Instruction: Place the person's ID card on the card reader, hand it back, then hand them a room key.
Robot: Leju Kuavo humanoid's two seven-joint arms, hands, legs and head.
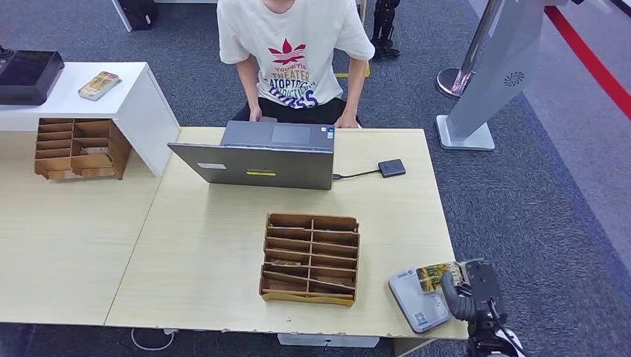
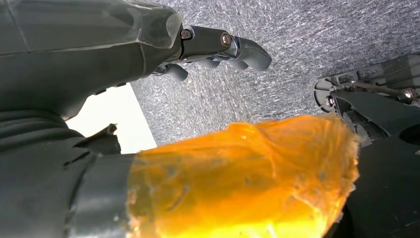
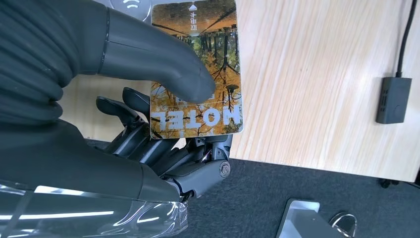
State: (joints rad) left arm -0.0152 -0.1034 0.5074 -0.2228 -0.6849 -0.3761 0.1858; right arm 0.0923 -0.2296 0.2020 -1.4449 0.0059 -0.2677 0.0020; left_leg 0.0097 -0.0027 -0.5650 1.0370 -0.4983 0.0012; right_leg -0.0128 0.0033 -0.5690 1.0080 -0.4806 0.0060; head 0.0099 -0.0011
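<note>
My right hand (image 1: 472,294) hangs over the table's near right corner. It pinches a card (image 1: 439,275) between thumb and fingers. In the right wrist view the card (image 3: 223,49) shows an autumn forest picture and the word HOTEL, and my thumb (image 3: 153,64) presses on its face. The card's far end lies over the grey-white card reader (image 1: 413,301), whose corner with a wireless mark (image 3: 131,4) peeks out beside the card. A person in a white printed T-shirt (image 1: 294,59) sits at the table's far side. My left hand (image 2: 124,49) hangs over carpet, holding nothing, fingers (image 2: 223,44) apart from the orange-taped thumb (image 2: 237,178).
A grey laptop (image 1: 260,160) stands open before the person, with a black adapter (image 1: 391,167) on a cable to its right. A wooden slotted organizer (image 1: 311,256) holding a card sits mid-table. A second organizer (image 1: 74,149) stands under a white shelf (image 1: 141,89) at far left.
</note>
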